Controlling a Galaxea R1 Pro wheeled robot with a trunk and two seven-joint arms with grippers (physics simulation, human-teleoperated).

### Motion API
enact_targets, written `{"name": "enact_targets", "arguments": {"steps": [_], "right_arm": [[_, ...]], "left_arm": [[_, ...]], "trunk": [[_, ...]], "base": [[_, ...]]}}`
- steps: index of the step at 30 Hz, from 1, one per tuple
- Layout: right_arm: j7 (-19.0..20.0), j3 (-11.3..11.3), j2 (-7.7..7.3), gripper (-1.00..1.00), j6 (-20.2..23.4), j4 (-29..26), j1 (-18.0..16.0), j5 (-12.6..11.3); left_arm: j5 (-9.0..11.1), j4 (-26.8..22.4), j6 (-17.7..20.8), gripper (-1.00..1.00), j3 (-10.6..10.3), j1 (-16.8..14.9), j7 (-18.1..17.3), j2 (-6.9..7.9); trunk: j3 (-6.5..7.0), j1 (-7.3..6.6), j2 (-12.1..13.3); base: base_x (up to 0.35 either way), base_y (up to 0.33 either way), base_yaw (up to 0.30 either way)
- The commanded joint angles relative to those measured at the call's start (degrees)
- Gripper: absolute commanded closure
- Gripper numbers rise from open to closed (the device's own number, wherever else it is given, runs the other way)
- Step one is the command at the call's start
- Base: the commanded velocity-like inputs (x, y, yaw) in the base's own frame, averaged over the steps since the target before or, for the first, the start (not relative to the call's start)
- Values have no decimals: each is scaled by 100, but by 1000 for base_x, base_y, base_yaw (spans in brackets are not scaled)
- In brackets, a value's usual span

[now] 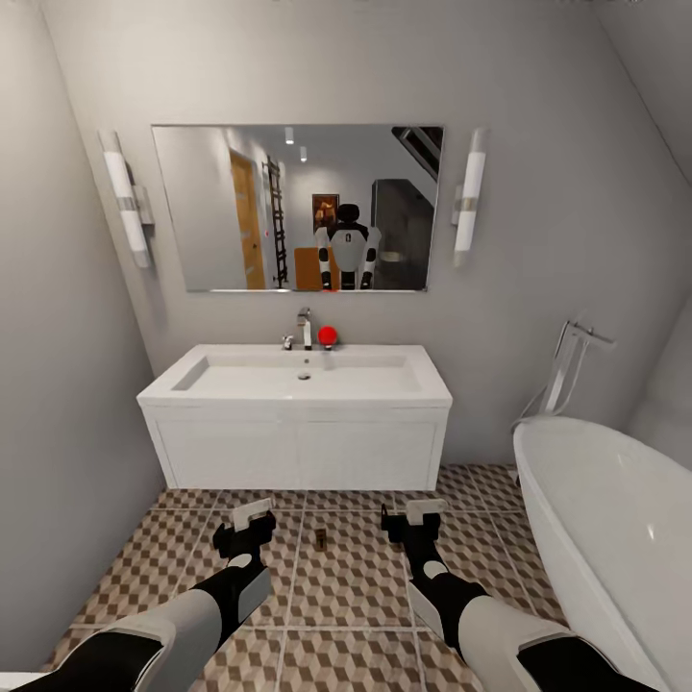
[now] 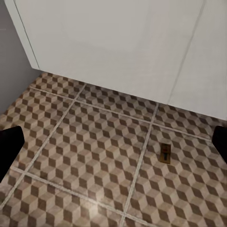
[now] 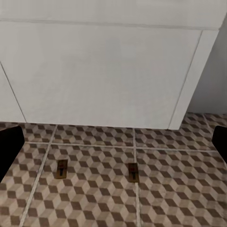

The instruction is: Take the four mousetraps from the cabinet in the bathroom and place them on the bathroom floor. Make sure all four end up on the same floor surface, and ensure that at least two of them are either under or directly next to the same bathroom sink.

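Tiles of the bathroom floor point(image 1: 346, 615) run up to the white sink point(image 1: 298, 423); one mousetrap point(image 1: 320, 538) lies between the left gripper point(image 1: 252, 524) and right gripper point(image 1: 415, 519), both spread and empty, bathtub point(image 1: 596, 538) close on the right. Left wrist: mousetrap point(image 2: 164, 152) lies near the cabinet edge (open floor around). Right wrist: two mousetraps point(image 3: 62, 168) point(image 3: 133, 171) lie apart before the sink front.

A home bathroom: a white wall-hung sink point(image 1: 295, 404) under a wide mirror point(image 1: 296, 207) flanked by tube lights, an oval bathtub point(image 1: 601, 538), and cube-patterned floor tiles point(image 1: 356, 586).
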Motion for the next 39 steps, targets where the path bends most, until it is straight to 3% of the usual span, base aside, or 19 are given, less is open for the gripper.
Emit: {"name": "enact_targets", "arguments": {"steps": [1,13,21,27,33,39], "right_arm": [[-49,47,1,-100,-6,16,-6,1],[-24,46,1,-100,12,397,20,-33],[1,53,1,-100,212,506,71,-26],[16,56,-60,-100,542,519,448,-18],[26,61,-137,-100,1020,528,900,-12],[25,63,-207,-100,1723,528,1094,-14]], "left_arm": [[55,17,-19,-100,-50,-6,18,0],[80,311,66,-100,-49,-1,-25,8],[75,336,859,-100,-49,25,-48,-5],[76,340,1286,-100,-49,75,-39,-4],[86,340,1412,-100,-49,420,-40,-5],[84,341,1440,-100,-49,924,-35,-6]], "trunk": [[12,-22,37],[227,-286,518],[317,-396,719],[317,-396,719],[317,-396,719],[317,-396,719]], "base": [[0,0,0],[0,0,0],[0,0,0],[0,0,0],[0,0,0],[0,0,0]]}}
